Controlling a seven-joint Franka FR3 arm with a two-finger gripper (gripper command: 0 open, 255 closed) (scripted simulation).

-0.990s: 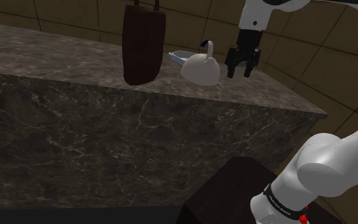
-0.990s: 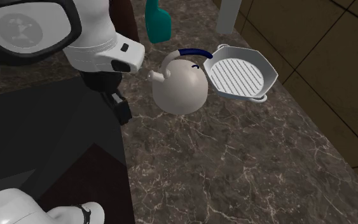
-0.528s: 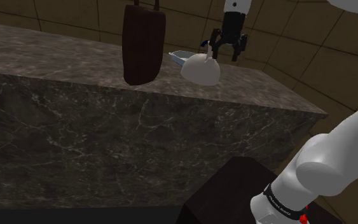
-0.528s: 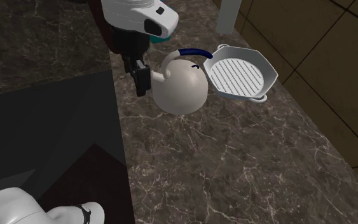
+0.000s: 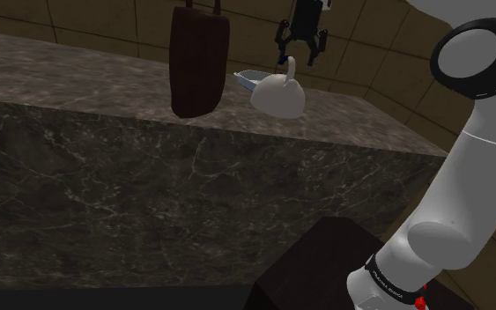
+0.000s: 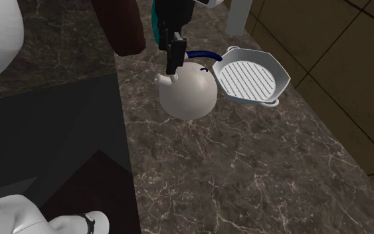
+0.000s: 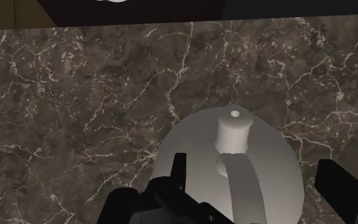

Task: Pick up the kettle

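Dark veined stone counter (image 5: 237,150) ran below tan panelled walls. The white kettle (image 6: 188,93) stood upright on it near the counter's edge, just beside a pale ridged grill pan (image 6: 248,76) whose ribbed floor showed fully. The kettle's spout pointed toward the second exterior view's left. Its blue handle arched toward the pan, so the long axis ran across that view. The gripper (image 7: 260,188) hung above the kettle with jaws released, fingers (image 7: 177,175) spread either side. A dark brown object (image 5: 199,57) stood nearby.

Kettle (image 7: 269,172) partly off-edge, wrist view.
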